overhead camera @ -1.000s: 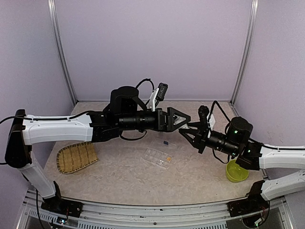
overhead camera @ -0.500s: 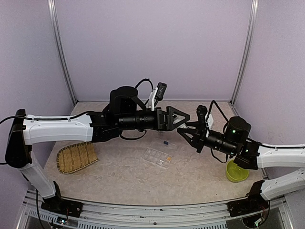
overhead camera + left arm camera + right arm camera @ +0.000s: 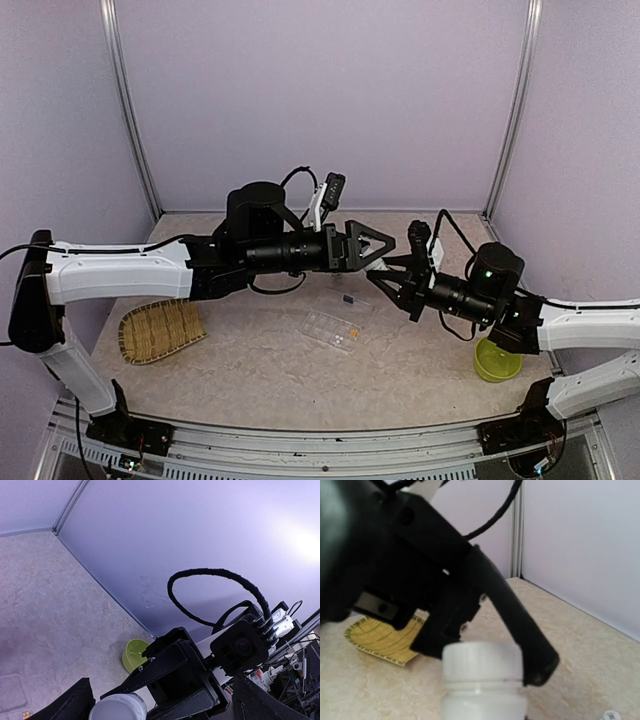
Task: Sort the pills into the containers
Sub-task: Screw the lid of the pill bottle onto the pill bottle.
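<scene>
For uncapping, seemingly, the wide-spread left gripper (image 3: 383, 254) must be closed on the small white plastic bottle (image 3: 482, 680) clamped in the right gripper (image 3: 390, 272).

Top camera looks down from high behind the arm bases (image 3: 125, 428). Wrist cameras face each other closely, sharing the white bottle (image 3: 117, 707) at 6 o'clock.

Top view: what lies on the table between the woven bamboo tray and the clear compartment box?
Nothing: in the top view, only bare marbled tabletop separates the woven bamboo tray from the flat clear plastic compartment box.
</scene>
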Robot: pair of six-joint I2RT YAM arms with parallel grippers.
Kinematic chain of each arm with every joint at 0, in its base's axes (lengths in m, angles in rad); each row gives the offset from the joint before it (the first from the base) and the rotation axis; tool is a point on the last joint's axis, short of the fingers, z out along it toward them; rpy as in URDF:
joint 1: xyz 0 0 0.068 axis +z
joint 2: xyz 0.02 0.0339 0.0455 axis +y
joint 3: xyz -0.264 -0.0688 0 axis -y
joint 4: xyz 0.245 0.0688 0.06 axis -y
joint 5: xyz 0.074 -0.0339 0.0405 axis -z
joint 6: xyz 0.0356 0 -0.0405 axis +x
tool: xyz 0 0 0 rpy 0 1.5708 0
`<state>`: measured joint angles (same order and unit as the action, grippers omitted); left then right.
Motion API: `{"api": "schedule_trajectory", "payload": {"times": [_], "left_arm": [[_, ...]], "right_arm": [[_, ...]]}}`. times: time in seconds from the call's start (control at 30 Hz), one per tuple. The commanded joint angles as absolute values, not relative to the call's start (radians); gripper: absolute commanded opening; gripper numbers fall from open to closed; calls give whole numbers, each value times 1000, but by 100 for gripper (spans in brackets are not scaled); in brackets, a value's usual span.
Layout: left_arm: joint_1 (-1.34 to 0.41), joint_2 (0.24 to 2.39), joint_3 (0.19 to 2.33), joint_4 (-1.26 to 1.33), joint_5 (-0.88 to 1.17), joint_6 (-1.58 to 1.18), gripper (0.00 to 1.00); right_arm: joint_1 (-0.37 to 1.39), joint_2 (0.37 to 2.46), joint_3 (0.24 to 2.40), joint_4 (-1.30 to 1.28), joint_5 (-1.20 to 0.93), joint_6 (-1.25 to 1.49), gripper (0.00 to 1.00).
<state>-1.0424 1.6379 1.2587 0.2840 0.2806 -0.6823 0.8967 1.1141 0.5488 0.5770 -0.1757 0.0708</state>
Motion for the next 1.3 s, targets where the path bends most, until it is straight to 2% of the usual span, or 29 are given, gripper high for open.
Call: {"api": "schedule_trajectory", "payload": {"times": [0.0,0.17,0.33,0.57,0.7,0.93,1.1,1.23,1.27], "left_arm": [[-1047,1569,1231,272,230,-705,88],[-1039,1582,1230,246,226,-727,73],[-1032,1591,1236,210,220,-738,67],[-1026,1624,1265,151,219,-737,65],[-1018,1624,1251,181,230,-745,59],[-1012,1627,1248,231,267,-743,57],[-1013,1648,1260,248,319,-734,43],[-1018,1658,1268,244,338,-723,40],[-1019,1659,1269,243,337,-720,36]], "right_arm": [[905,1076,541,545,-133,48,23],[905,1064,543,540,-125,45,23],[906,1047,543,525,-104,28,23],[905,1030,543,517,-104,16,23],[906,1036,547,516,-118,6,23],[906,1054,546,512,-130,8,23],[906,1057,548,510,-130,11,23],[906,1058,551,506,-129,11,23],[906,1058,552,507,-129,12,23]]}}
